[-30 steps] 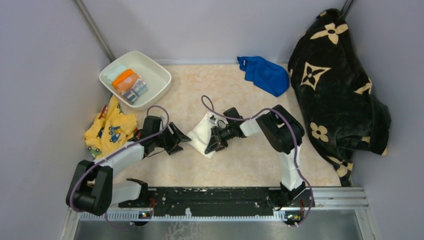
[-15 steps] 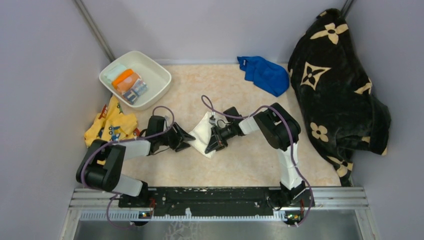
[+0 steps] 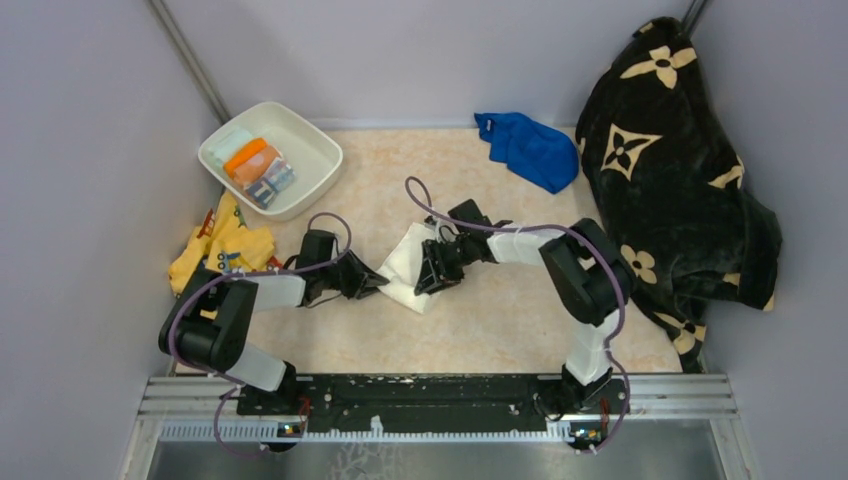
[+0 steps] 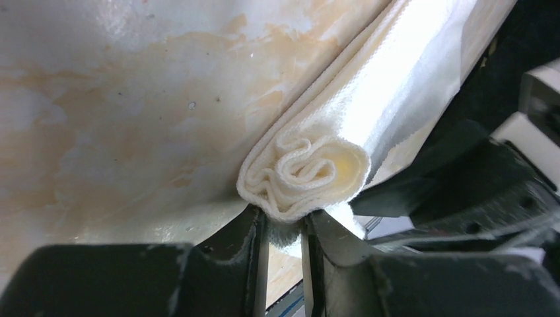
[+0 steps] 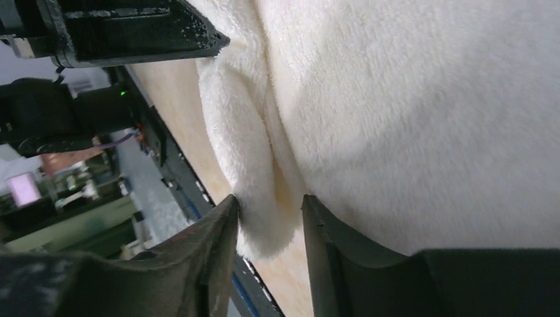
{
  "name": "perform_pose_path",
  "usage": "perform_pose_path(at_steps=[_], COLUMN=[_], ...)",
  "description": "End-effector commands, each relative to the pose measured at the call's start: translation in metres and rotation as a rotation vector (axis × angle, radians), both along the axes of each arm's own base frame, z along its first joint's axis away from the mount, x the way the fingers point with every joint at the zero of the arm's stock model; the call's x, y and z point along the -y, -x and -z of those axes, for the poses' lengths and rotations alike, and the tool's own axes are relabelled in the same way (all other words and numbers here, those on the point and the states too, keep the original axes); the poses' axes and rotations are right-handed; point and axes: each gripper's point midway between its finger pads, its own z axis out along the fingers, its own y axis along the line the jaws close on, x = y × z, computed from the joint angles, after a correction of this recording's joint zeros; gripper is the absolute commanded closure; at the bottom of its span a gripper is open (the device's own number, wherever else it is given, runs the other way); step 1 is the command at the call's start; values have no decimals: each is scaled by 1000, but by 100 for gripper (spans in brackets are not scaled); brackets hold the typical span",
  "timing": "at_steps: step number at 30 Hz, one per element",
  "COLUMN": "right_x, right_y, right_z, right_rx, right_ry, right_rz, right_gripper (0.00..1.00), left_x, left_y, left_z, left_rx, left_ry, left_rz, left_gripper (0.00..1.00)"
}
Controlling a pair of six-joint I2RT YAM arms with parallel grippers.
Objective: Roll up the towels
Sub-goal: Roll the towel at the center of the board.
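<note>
The cream-white towel (image 3: 405, 262) is found near the middle of the table (image 3: 500, 320), partly rolled. Its coiled end is pinched between the nearly closed jaws of the left gripper (image 4: 284, 228), evidently to keep the roll tight. The right gripper (image 5: 267, 221) is slightly parted around a loose fold, which is not squeezed. The royal blue towel (image 3: 530, 150) lies unrolled at the far edge.

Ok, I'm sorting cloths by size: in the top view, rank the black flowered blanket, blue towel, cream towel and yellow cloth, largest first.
1. black flowered blanket, by far.
2. blue towel and yellow cloth: look alike, yellow partly hidden.
3. cream towel, folded up.
</note>
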Motion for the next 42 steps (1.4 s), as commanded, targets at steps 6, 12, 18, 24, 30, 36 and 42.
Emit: perform_pose_path(at_steps=[6,12,18,24,30,36,42], right_x=[17,-18,-39,-31,-11,-2,9], right_y=[-23,4,15,11,2,6,22], right_z=[-66,-91,-68,-25,-6,16,50], right_rx=[645,996,1114,1117,1134,1109,1018], right_ry=[265,328,417,565,703,756,789], right_rz=[7,-114,-208,-259,-258,-308,-399], right_gripper=[48,49,50,51,48,46,62], left_x=[-26,-25,-24,-23,-24,-25,-24], left_y=[16,13,11,9,8,6,6], left_z=[32,27,25,24,23,25,25], left_rx=[-136,-135,-129,-122,-114,-114,-117], left_ry=[-178,-189,-192,-194,-211,-228,-230], left_rz=[-44,-28,-13,-1,14,32,41], left_gripper=[77,77,77,76,75,75,73])
